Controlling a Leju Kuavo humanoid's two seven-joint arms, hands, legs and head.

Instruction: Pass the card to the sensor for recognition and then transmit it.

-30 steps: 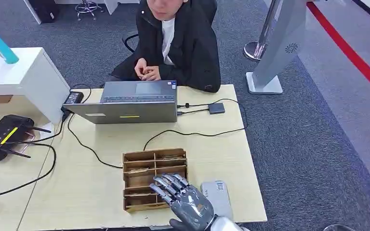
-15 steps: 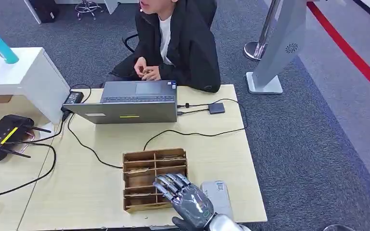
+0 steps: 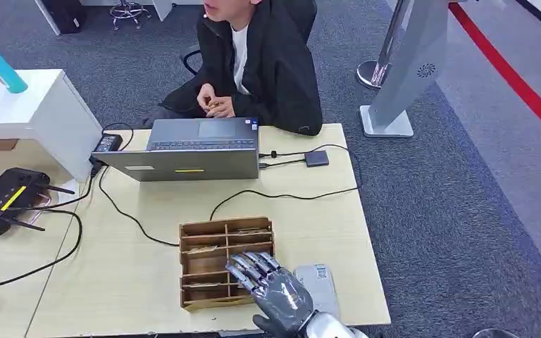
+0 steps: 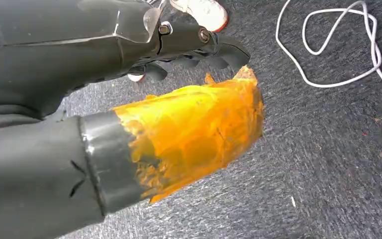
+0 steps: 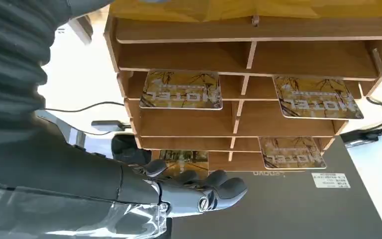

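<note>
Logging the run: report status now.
Right hand open above wooden card rack, holding nothing. Left hand hanging, empty. Hotel cards in slots. Sensor beside rack. Nothing blocking.

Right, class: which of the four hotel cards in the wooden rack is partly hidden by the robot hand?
The card directly behind the right robot hand; the other three sit clear of it.

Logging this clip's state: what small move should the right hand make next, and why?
Probably lower the right hand into the wooden card rack to grip a card. Its fingers hover spread over the rack's near slots, holding nothing, and the sensor beside it is bare.
</note>
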